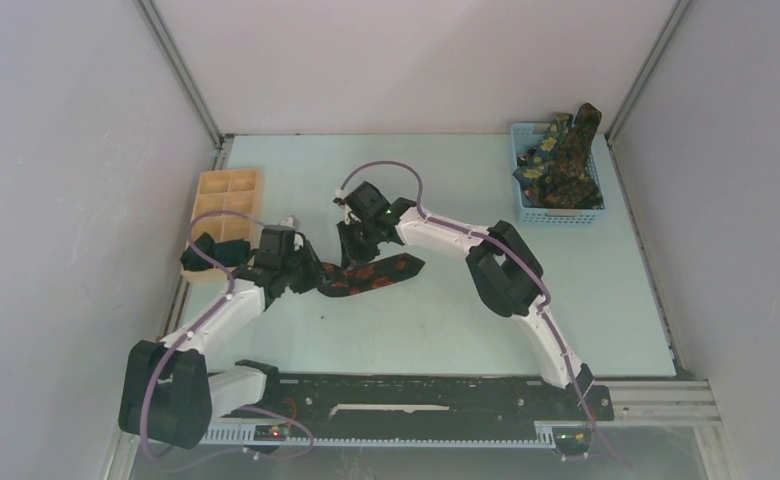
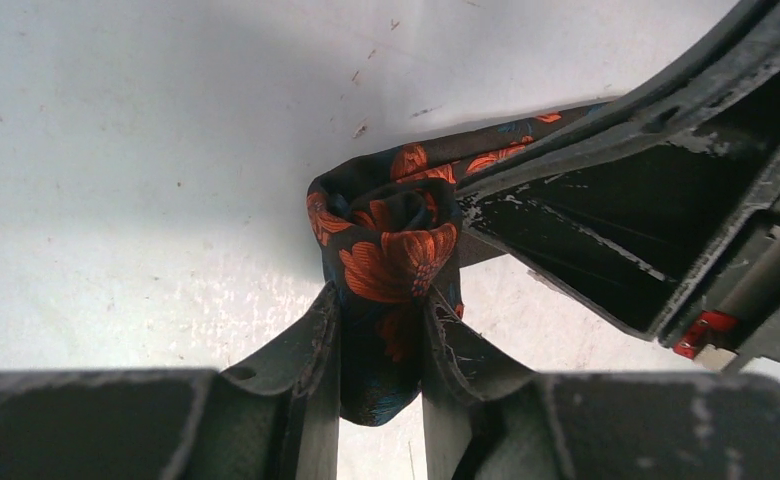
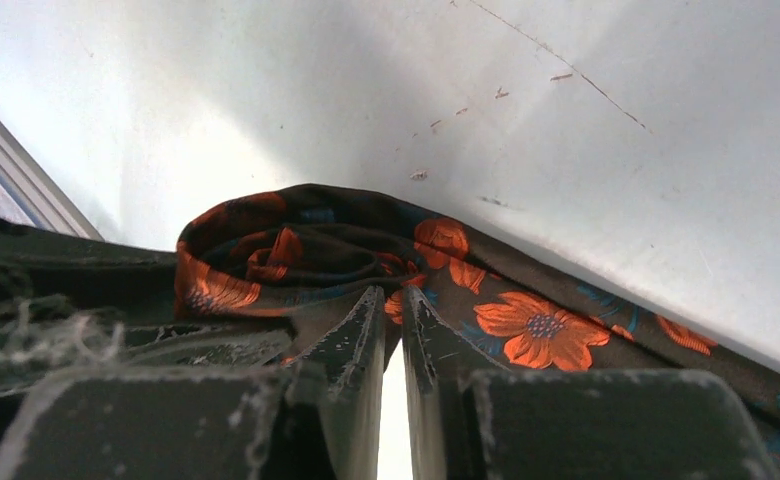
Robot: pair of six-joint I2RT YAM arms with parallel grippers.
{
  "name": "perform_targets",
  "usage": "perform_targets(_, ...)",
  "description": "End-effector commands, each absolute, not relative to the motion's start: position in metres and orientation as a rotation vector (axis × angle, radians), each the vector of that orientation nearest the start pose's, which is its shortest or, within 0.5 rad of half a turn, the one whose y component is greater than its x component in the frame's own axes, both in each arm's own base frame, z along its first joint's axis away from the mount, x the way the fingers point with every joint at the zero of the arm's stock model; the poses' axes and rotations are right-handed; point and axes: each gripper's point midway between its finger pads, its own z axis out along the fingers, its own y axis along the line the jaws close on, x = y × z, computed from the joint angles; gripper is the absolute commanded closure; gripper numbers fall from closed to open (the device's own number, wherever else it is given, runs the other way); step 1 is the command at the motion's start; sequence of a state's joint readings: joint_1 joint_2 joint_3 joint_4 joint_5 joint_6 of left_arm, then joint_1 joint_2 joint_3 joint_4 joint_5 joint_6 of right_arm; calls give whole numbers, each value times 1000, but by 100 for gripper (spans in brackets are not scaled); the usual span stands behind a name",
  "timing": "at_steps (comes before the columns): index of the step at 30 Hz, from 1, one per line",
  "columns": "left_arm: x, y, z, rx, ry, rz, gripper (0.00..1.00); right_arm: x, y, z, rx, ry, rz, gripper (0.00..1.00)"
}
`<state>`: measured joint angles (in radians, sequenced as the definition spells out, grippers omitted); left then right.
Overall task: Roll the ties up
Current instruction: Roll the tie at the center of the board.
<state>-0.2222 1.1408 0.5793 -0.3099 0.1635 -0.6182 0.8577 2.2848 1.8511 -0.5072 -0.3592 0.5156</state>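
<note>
two grippers meet over one black tie (image 1: pixel 371 275) with red-orange flowers, lying on the pale table (image 1: pixel 446 320). the left gripper (image 2: pixel 381 300) is clamped on the tie's rolled end: a tight coil of fabric stands between its fingers (image 2: pixel 311 350) and bulges just past their tips. the right gripper (image 3: pixel 391 300) comes in from the opposite side, its tips just beside the left one's. its fingers (image 3: pixel 356 340) are almost together, pinching a fold at the edge of the same coil, with only a thin slit of table showing between them. from the coil the unrolled length trails flat away beneath the right gripper and out to its right. well beyond the right arm, dark green ties (image 1: pixel 561 160) with yellow flowers are heaped in a blue basket (image 1: pixel 556 216). close to the left arm's outer side sits a pale wooden tray (image 1: pixel 228 195) of compartments.
</note>
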Motion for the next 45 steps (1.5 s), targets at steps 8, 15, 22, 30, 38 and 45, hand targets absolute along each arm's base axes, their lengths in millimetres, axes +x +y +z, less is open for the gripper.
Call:
perform_targets(8, 277, -102, 86, -372, 2445, -442, 75, 296, 487, 44, -632, 2647, 993, 86)
perform_targets(15, 280, -98, 84, -352, 2467, -389, 77, 299, 470, 15, -607, 2700, 930, 87)
perform_targets(22, 281, -90, 82, -317, 2497, -269, 78, 295, 458, 6, -590, 2726, 907, 87)
perform_targets(30, 282, -78, 85, -274, 2523, -66, 79, 296, 451, 19, -565, 2718, 916, 88)
perform_targets(38, 282, -77, 79, -176, 2593, 95, 82, 310, 432, 43, -512, 2685, 939, 88)
perform_targets(45, 283, -80, 74, -124, 2607, 179, 84, 322, 409, 62, -457, 2656, 939, 88)
